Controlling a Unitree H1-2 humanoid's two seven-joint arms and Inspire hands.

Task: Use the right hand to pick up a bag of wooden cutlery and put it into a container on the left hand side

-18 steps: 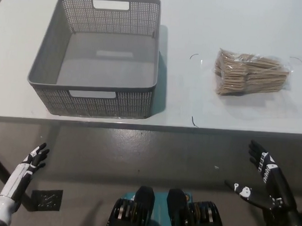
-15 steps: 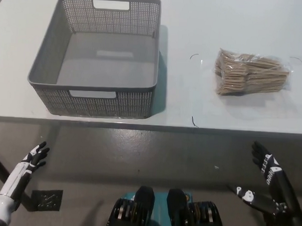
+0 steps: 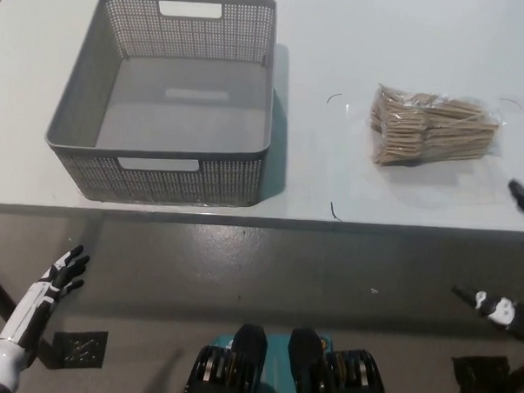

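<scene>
A clear bag of wooden cutlery [image 3: 433, 126] lies on the white table [image 3: 356, 44] at the right. A grey perforated basket [image 3: 163, 170] stands on the table's left part, with nothing in it. My black right hand [image 3: 513, 260] is at the picture's right edge, below and right of the bag, mostly cut off; only a fingertip over the table's front edge and a lower part show, spread apart and holding nothing. My white left hand [image 3: 54, 280] rests low at the left, below the table, fingers spread.
The table's front edge [image 3: 261, 218] runs across the middle, with grey floor beneath. Thin dark marks [image 3: 331, 208] lie on the tabletop between basket and bag.
My right hand has moved right and up toward the table's edge, now mostly out of the picture. The left hand has barely moved.
</scene>
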